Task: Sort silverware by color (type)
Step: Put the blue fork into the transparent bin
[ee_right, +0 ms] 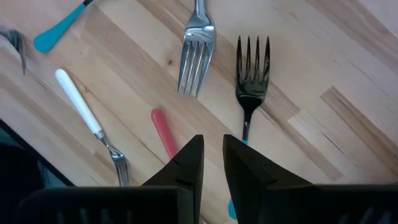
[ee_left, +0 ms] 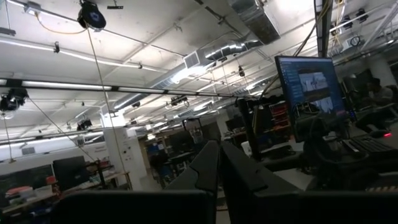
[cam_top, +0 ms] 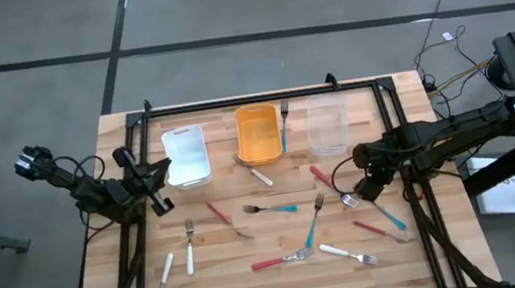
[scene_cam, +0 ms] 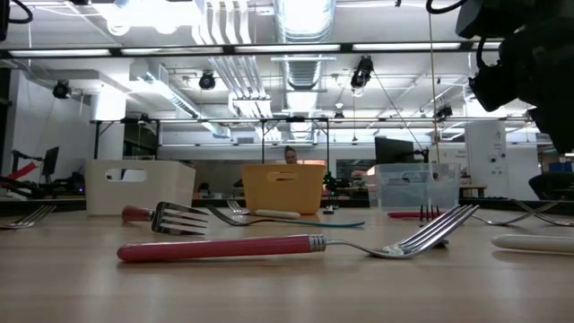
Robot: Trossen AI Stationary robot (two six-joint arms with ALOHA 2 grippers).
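- We see the silverware spread loose over the wooden worktop point(cam_top: 226, 280), in front of three bins along the far edge: a white bin point(cam_top: 187, 156), an orange bin point(cam_top: 258, 133) and a clear bin point(cam_top: 328, 126).
- One fork point(cam_top: 284, 115) lies just beside the orange bin, between it and the clear bin.
- On the left side lie two white-handled forks point(cam_top: 189, 246), near each other.
- Toward the middle we find a red-handled piece point(cam_top: 219, 213), a teal-handled fork point(cam_top: 272, 208), another teal-handled fork point(cam_top: 315, 219), a red-handled fork point(cam_top: 280, 259) and a white-handled fork point(cam_top: 348, 253).
- A white-handled piece point(cam_top: 256, 171) lies just in front of the orange bin.
- The right gripper point(cam_top: 363, 190) hangs low over the right part of the worktop, above a fork with a teal handle point(ee_right: 250, 78).
- In the right wrist view its fingers point(ee_right: 186, 163) stand only a narrow gap apart, and we see nothing held between them; a red handle point(ee_right: 163, 132) lies beside them on the wood.
- The left gripper point(cam_top: 158, 185) sits at the left edge beside the white bin, lifted off the wood; its fingers point(ee_left: 205, 168) are pressed together and empty, pointing out into the room.
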